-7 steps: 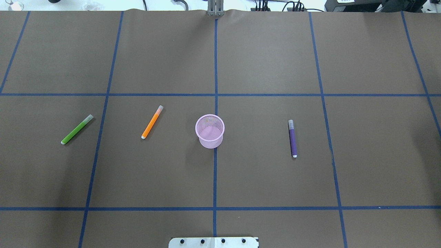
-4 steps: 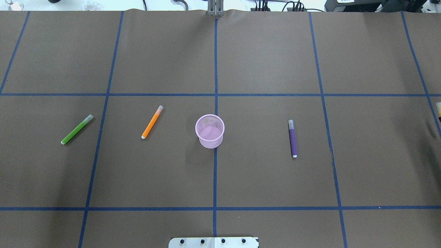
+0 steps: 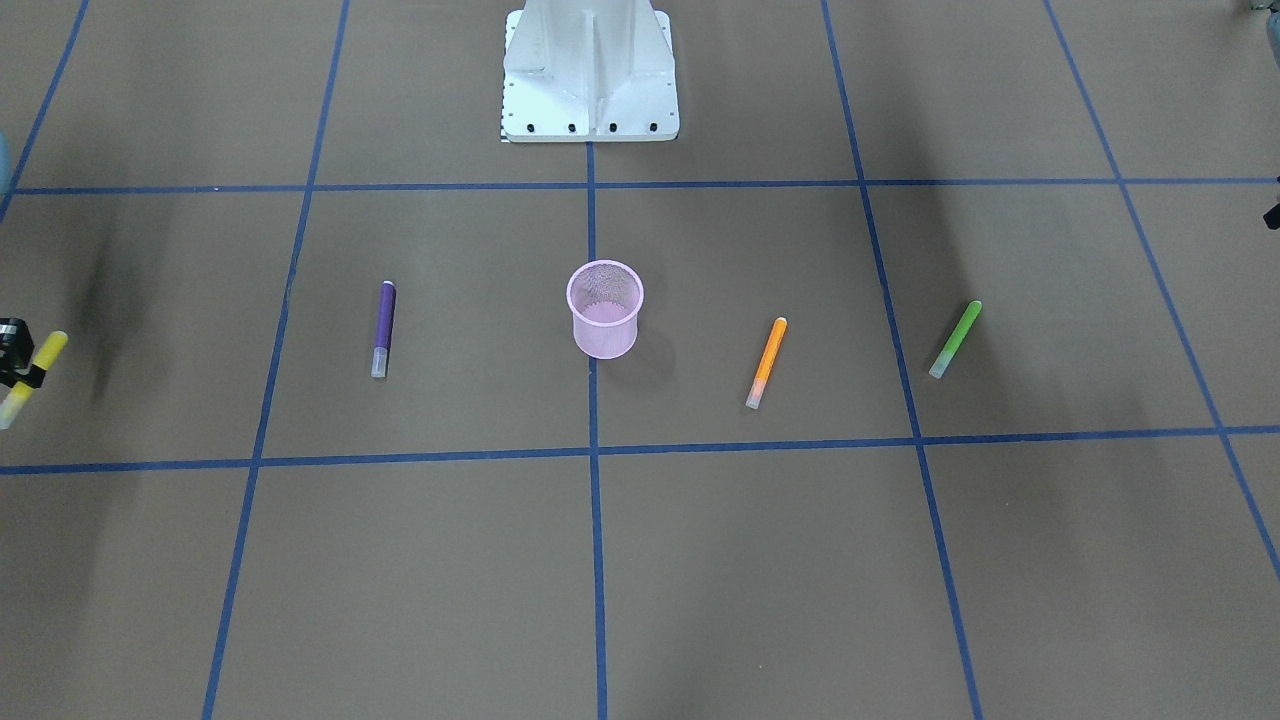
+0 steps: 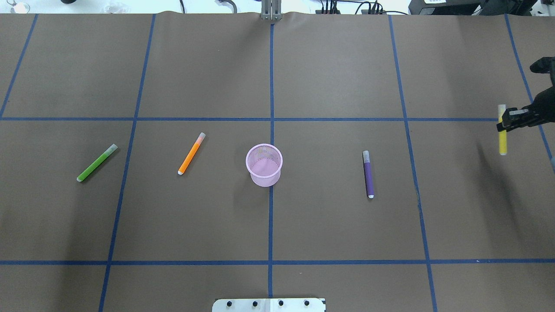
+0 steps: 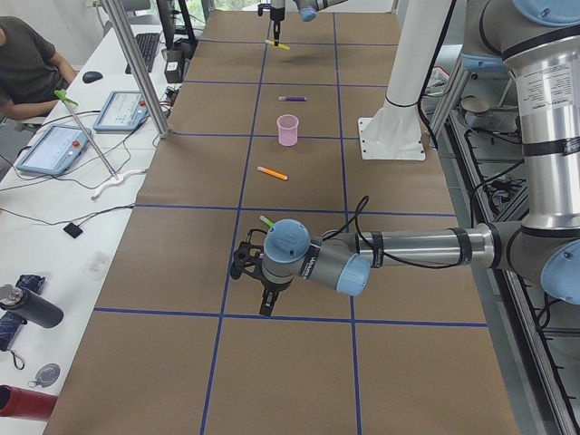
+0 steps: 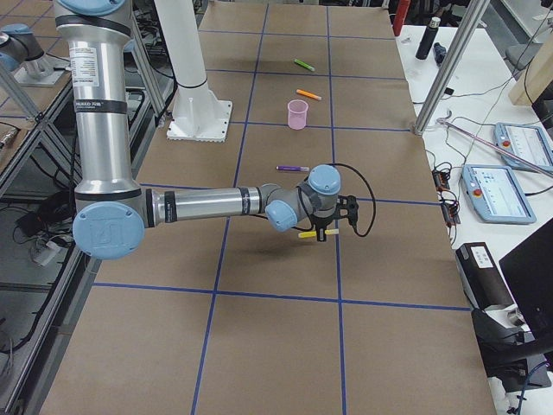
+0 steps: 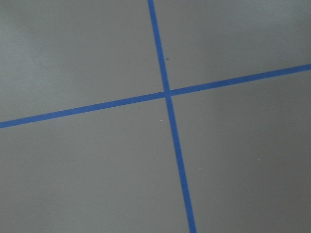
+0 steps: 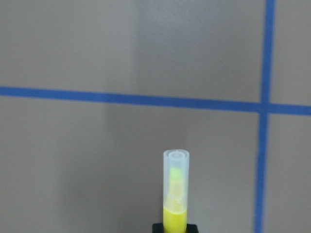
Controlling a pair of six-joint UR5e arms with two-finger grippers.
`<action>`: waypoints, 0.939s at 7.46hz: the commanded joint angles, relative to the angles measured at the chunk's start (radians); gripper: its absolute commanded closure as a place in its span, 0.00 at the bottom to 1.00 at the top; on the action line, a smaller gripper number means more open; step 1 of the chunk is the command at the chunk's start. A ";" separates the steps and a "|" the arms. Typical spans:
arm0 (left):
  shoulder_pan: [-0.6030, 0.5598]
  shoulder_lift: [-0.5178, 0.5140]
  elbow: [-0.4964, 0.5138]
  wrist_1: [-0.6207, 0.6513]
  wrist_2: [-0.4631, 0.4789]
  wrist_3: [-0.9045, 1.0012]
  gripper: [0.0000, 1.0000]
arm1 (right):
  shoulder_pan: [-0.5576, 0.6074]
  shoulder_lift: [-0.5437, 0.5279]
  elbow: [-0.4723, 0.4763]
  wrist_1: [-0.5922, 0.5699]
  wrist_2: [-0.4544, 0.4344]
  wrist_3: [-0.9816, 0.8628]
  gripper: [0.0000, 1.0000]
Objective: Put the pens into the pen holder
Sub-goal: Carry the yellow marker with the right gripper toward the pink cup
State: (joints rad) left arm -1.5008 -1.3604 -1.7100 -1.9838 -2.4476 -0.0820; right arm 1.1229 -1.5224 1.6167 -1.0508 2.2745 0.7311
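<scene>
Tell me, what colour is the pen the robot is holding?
Yellow, with a pale see-through cap. The pen shows best in the right wrist view.

A brown paper sheet [image 4: 338, 69] is crossed by blue tape lines [image 4: 271, 86]. Two flat tablets [image 5: 56, 149] are laid on a white side bench [image 5: 36, 272].

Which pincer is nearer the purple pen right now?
Right. The right pincer, gripping the yellow pen, hangs just outboard of the purple pen on the robot's right. The left pincer is beyond the green pen at the table's opposite end, outside the overhead view.
</scene>
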 commanded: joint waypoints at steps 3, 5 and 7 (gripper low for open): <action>0.152 -0.069 -0.002 -0.070 -0.016 -0.139 0.01 | -0.239 0.226 0.164 -0.032 -0.168 0.612 1.00; 0.232 -0.081 -0.002 -0.095 0.063 -0.142 0.01 | -0.346 0.374 0.221 -0.217 -0.298 0.678 1.00; 0.274 -0.121 0.015 -0.093 0.124 -0.206 0.01 | -0.454 0.508 0.223 -0.277 -0.509 0.792 1.00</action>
State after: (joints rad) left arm -1.2533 -1.4646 -1.7079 -2.0744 -2.3541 -0.2544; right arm 0.7380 -1.0979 1.8339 -1.2856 1.8952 1.4502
